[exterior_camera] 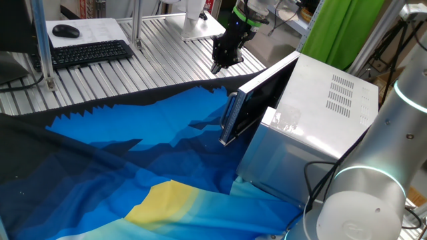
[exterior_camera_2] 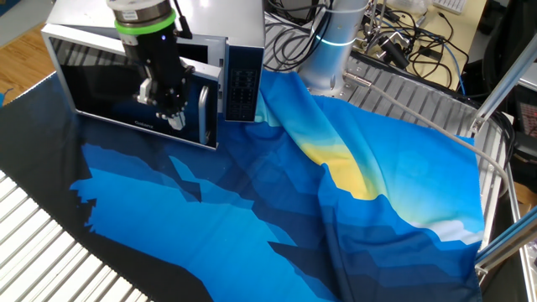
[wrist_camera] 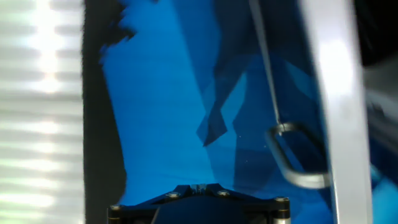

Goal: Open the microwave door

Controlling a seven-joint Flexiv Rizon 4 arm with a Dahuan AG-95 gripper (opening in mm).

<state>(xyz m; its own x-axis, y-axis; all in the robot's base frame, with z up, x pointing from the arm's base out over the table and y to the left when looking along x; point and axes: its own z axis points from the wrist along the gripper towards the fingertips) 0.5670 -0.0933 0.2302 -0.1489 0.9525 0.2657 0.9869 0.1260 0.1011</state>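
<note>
Looking across the tabletop (exterior_camera: 167,50) from left to right in one fixed view, we find a black keyboard (exterior_camera: 90,53) and a mouse (exterior_camera: 65,31) at the far left, on the ribbed metal surface. Nearer to us, a cloth (exterior_camera: 133,160) in blue, black and yellow covers most of the middle ground. Above its far edge hangs the tool (exterior_camera: 217,67), black, pointing steeply down, its fingers drawn together with nothing between them. To its right stands the microwave (exterior_camera: 333,107), a big silver box with vent slots on its casing. The microwave door (exterior_camera: 257,100) stands slightly ajar, its dark glass facing left and its slim silver handle (exterior_camera: 231,117) running down the near edge.

In the other fixed view we see the tool (exterior_camera_2: 172,117) hanging in front of the dark glass of the microwave door (exterior_camera_2: 109,92), to the left of the handle (exterior_camera_2: 204,113) and apart from it. The control panel (exterior_camera_2: 243,84) sits to the right of the door, and the cloth (exterior_camera_2: 294,210) spreads out toward the right over the tabletop (exterior_camera_2: 50,252).

From the hand view we see the ribbed tabletop (wrist_camera: 37,93) at the left, then the cloth (wrist_camera: 168,93), and at the right the curved end of the handle (wrist_camera: 292,162) beside a blurred silver edge. The fingertips do not show here.
</note>
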